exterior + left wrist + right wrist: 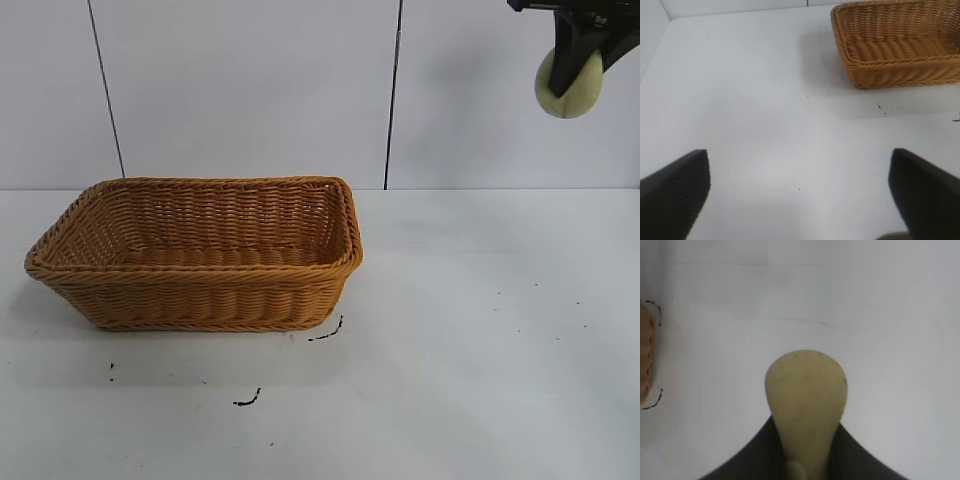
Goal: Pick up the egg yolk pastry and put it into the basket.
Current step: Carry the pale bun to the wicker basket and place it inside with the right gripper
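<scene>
High at the upper right of the exterior view, my right gripper [572, 72] is shut on the pale yellow-green egg yolk pastry [569, 88], well above the table. The right wrist view shows the pastry [806, 395] squeezed between the black fingers [747, 460], with white table far below. The golden-brown wicker basket [200, 300] stands on the table at left centre, off to the left of the held pastry, with nothing visible inside. My left gripper [800, 192] is open over bare table, with the basket [900, 70] some way beyond its fingers.
The white table [480, 380] carries small black marks [247, 400] in front of the basket and near its right corner [327, 333]. A pale panelled wall [250, 90] stands behind. One edge of the basket [645, 360] shows in the right wrist view.
</scene>
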Robot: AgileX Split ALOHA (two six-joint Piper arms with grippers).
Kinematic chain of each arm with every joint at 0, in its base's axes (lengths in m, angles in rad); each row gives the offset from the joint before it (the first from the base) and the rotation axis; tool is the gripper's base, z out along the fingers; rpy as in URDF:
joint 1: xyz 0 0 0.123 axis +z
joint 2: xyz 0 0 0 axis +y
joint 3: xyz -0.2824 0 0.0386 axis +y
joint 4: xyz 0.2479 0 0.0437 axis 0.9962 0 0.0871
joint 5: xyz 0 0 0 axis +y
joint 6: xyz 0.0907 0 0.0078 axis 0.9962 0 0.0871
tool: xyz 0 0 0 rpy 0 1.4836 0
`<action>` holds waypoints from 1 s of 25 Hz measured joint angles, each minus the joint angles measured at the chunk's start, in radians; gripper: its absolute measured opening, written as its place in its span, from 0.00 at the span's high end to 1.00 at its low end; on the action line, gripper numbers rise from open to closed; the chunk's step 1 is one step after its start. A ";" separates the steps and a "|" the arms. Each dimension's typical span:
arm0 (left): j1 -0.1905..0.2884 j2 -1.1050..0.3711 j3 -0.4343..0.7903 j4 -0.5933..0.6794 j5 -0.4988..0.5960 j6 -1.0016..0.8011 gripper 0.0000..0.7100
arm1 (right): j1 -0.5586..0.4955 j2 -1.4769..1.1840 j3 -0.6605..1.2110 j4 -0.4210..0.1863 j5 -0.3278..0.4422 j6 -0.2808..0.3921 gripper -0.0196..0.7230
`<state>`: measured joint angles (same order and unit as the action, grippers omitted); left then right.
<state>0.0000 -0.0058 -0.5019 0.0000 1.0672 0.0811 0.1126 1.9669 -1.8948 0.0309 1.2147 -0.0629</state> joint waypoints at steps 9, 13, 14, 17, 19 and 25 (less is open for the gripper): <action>0.000 0.000 0.000 0.000 0.000 0.000 0.02 | 0.224 0.001 0.000 -0.008 -0.089 0.002 0.81; 0.000 0.000 0.000 0.000 0.000 0.000 0.02 | 0.357 0.006 0.000 -0.016 -0.179 0.006 0.81; 0.000 0.000 0.000 0.000 0.000 0.000 0.02 | 0.389 0.012 0.000 -0.016 -0.199 0.006 0.81; 0.000 0.000 0.000 0.000 0.000 0.000 0.02 | 0.467 0.042 0.000 -0.017 -0.262 0.006 0.81; 0.000 0.000 0.000 0.000 0.000 0.000 0.02 | 0.507 0.078 -0.001 -0.020 -0.311 0.006 0.81; 0.000 0.000 0.000 0.000 0.000 0.000 0.02 | 0.548 0.231 -0.001 -0.020 -0.491 0.053 0.81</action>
<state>0.0000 -0.0058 -0.5019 0.0000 1.0672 0.0811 0.6607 2.1981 -1.8961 0.0113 0.7241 -0.0101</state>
